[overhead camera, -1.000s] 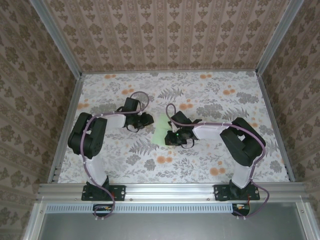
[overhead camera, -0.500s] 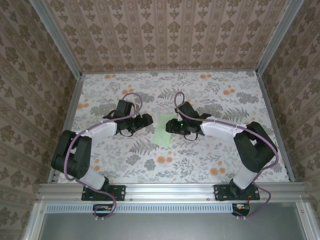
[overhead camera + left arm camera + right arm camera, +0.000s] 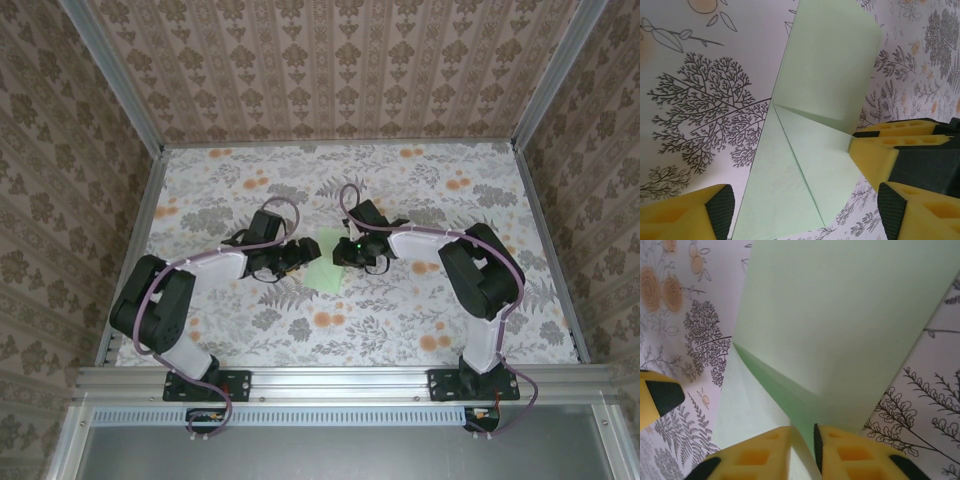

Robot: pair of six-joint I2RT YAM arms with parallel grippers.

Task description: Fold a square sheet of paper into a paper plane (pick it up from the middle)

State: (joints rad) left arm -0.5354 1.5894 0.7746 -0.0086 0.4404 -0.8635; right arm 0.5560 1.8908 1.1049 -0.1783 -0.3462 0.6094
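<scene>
Now a corner fold is in hand: the sheet of paper (image 3: pixel 322 270) lies in the middle of the table (image 3: pixel 400 330), one flap pinched, it seems, in the closed right gripper (image 3: pixel 802 452). The left gripper (image 3: pixel 805 215) hovers wide open at its left; next it should press the crease.

Floral-print table (image 3: pixel 400 330), white with grey leaves and orange blossoms. Near its middle, lying on it, pale green paper (image 3: pixel 324 272), partly folded and creased, one flap raised.
</scene>
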